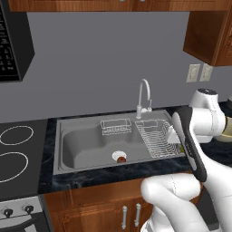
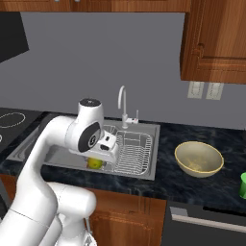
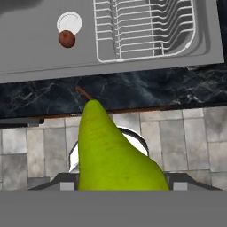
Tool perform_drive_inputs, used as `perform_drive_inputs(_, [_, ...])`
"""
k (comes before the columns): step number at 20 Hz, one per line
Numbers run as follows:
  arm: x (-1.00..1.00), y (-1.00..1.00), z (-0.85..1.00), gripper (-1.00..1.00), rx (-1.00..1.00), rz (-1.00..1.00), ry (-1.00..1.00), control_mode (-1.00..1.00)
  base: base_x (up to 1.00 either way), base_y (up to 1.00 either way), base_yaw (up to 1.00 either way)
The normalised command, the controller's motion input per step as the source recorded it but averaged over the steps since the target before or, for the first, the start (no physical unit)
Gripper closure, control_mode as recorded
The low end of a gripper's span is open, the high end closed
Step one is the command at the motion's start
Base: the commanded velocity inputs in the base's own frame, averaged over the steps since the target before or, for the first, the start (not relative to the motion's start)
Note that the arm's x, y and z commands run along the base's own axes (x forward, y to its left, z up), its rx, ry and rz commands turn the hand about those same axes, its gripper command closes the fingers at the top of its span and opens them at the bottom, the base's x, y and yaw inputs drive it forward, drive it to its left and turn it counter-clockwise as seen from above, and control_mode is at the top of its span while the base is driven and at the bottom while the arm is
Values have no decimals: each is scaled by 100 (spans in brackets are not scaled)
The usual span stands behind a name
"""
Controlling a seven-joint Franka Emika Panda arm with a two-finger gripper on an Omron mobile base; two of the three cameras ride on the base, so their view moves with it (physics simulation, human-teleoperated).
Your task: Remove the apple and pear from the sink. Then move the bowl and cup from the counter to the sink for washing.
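Yellow-green pear (image 3: 116, 155) large at the bottom centre of the hand view, stem end up, clamped between the gripper (image 3: 119, 181) jaws, whose dark fingertips (image 3: 66, 181) flank it low on either side. Same pear a small yellow-green patch (image 2: 95, 163) under the white hand, left of centre in the right base view, over the front part of the sink (image 2: 144, 172).

Dark red apple (image 3: 67, 39) at upper left of the hand view, touching the round white drain (image 3: 69, 22) in the grey basin; again (image 1: 121, 159) at the drain, lower centre of the left base view. Wire dish rack (image 1: 156, 137) in the right part of the sink, smaller wire basket (image 1: 116, 126) at the back wall, curved chrome faucet (image 1: 144, 97) behind.

Pale yellow-tan bowl (image 2: 198, 159) upright on the black speckled counter (image 2: 168, 180), right of the sink in the right base view. Bright green cup (image 2: 243, 185) at the far right edge, cut off by the frame, near the bowl but apart from it.

Stovetop (image 1: 18, 152) with white ring burners at the left of the left base view.
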Motion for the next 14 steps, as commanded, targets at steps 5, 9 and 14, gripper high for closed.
perform_drive_inputs(5, [0, -43, 1, 100, 3, -6, 0, -100, 0, 0, 0])
perform_drive_inputs(9, [2, -38, 0, 100, 1, -7, 0, -100, 0, 0, 0])
perform_drive_inputs(14, [5, -34, -4, 100, 0, -6, -3, -100, 0, 0, 0])
